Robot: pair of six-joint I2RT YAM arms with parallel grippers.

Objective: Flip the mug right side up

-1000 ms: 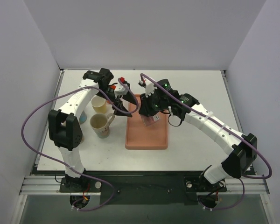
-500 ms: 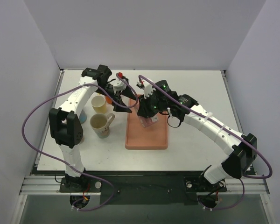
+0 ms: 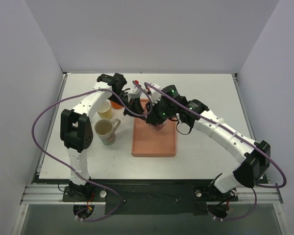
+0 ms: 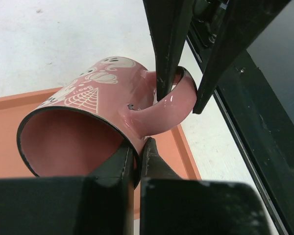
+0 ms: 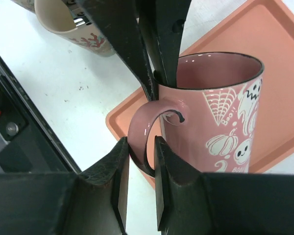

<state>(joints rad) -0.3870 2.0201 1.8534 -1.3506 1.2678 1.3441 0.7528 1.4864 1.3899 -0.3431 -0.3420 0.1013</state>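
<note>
Two claws are on the mug at once. My right gripper is clenched on the handle, one finger on each side of the loop. My left gripper comes in from the side and pinches the wall at the rim just beside the handle, one finger inside the mug and one outside.

The mug is over the far end of the tray, under both wrists, which hide nearly all of it from the top camera. In the right wrist view its mouth points a different way from that of the cream mug standing on the table. The left wrist camera, looking along its fingers, sees straight into the pink inside. From that I judge the mouth now points mostly left, with the mug still well tipped over.

So I put the task partway along: the turn itself is not yet done. The mug is hanging well clear of the tray. What remains, as I read it:
- turn the mug the rest of the way up
- seat it flat on the tray
- let go with one claw, then the other, without tipping it

The rim pinch sits close to the handle grip, so I would ease off gently.
</note>
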